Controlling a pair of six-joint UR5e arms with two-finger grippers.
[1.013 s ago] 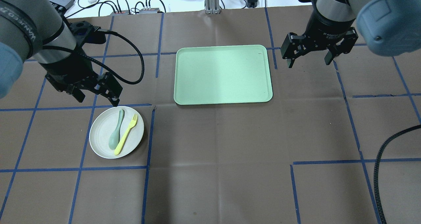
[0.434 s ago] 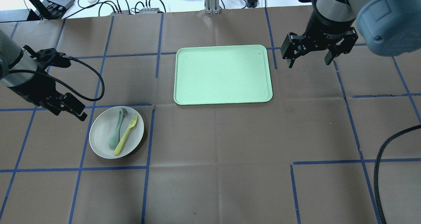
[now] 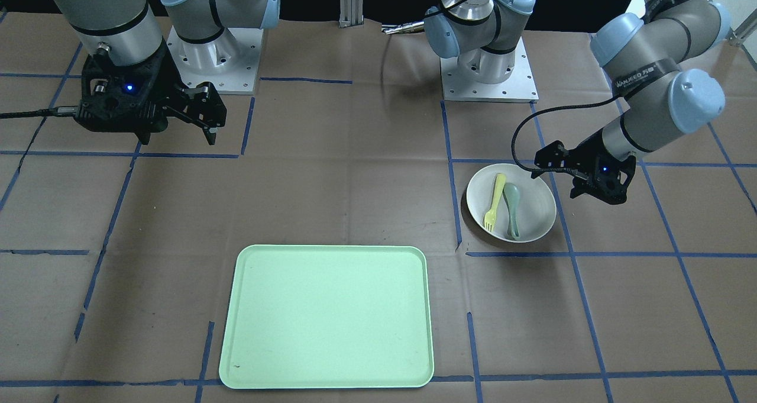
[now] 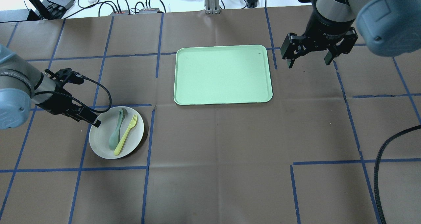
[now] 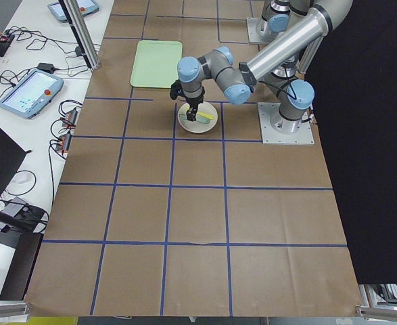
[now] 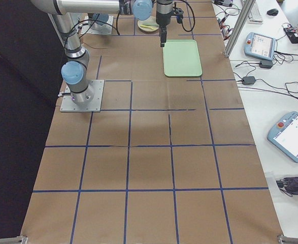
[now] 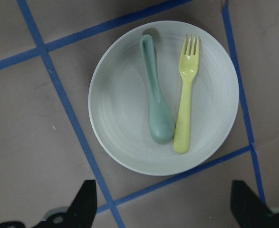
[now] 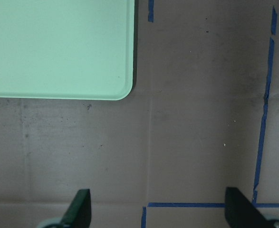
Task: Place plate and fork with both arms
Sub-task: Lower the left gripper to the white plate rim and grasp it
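Observation:
The off-white plate [image 4: 100, 136] lies on the table's left side, also seen in the front view [image 3: 537, 205] and the left wrist view [image 7: 115, 95]. On it lie the pale-yellow fork [image 4: 126, 135] [image 3: 493, 202] [image 7: 186, 104] and a grey-green spoon [image 4: 115, 135] side by side. My left gripper [image 4: 90, 117] [image 7: 165, 209] is open and empty, tilted, at the plate's left rim. My right gripper [image 4: 309, 63] [image 8: 160, 209] is open and empty, above the table right of the tray.
The mint-green tray [image 4: 223, 99] [image 3: 325, 379] [image 8: 58, 47] lies at the table's middle back with nothing on it. Blue tape lines cross the brown table cover. A black cable [image 4: 378, 171] hangs at the right front. Cables and boxes lie beyond the far edge.
My left arm swung from over the plate's far rim out to the left, then came back lower and tilted, to the plate's left rim. My right arm has not moved.

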